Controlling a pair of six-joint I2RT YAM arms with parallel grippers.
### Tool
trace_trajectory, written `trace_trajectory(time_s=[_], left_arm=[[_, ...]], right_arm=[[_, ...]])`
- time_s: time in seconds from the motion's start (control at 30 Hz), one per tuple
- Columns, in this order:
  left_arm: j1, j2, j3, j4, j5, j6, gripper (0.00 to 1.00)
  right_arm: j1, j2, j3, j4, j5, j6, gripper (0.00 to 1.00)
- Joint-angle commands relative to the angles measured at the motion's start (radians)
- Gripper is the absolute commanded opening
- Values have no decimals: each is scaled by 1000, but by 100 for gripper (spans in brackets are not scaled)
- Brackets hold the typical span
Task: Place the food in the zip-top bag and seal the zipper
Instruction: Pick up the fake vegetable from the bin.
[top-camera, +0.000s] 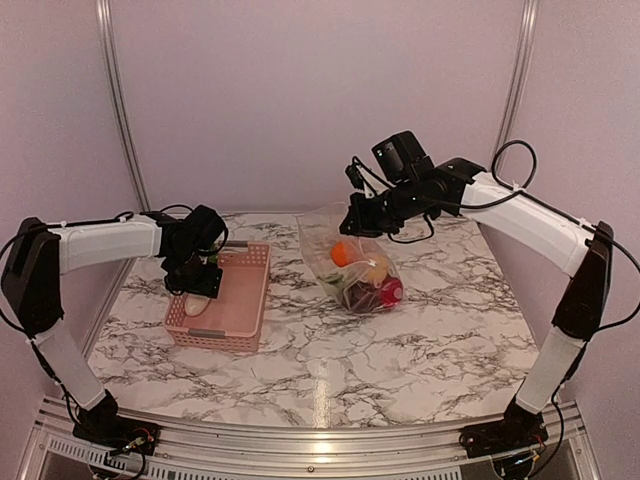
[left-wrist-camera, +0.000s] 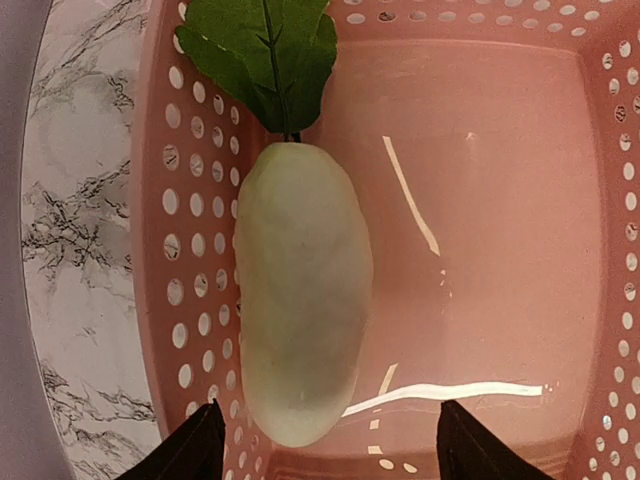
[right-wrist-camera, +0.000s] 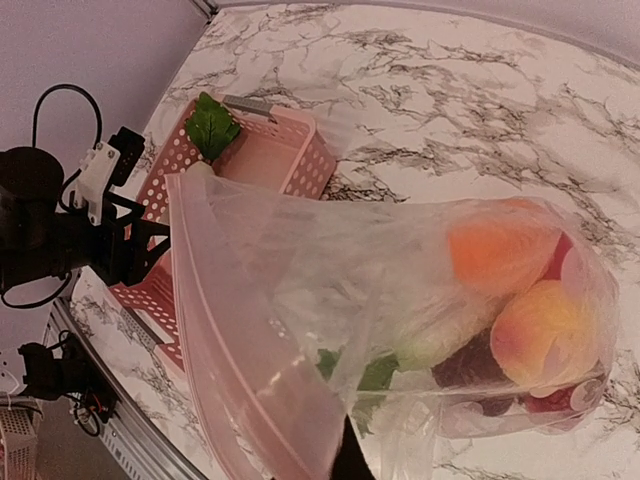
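One-handedly pinching bag (top-camera: 345, 250) mouth at frame centre with right gripper (top-camera: 357, 218), fingers clamped together on it; holding food (top-camera: 368, 282) inside; straddling radish (left-wrist-camera: 300, 300) in basket (left-wrist-camera: 500, 250), centre-left, with left gripper (left-wrist-camera: 330, 410), fingers apart beside its end.

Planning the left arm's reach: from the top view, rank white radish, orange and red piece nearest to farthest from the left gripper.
1. white radish, in the basket under the left gripper
2. orange, inside the zip-top bag
3. red piece, bag's right side
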Motion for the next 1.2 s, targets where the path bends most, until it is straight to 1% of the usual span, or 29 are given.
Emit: trace_trajectory(time_s=[0.0,0.17,0.4,0.7,0.97,1.17], left_arm=[[7,45,9,-1,-5,17,74],[7,76,-3,-1,-52,14,73],[7,109,-27,29,-63,20,72],[11,185,-15,83,-107,52,70],[12,211,-5,101,-98,47,61],[11,154,31,68,-36,40,48]], right_arm=[[6,-33,-12,23,-7,15,0],[6,-38,-16,24,-9,18,0],[7,-47,-25,26,-3,21,0],[6,-48,-22,27,-2,22,0],[6,-54,-27,22,2,24,0],[8,-57,-24,14,7,21,0]])
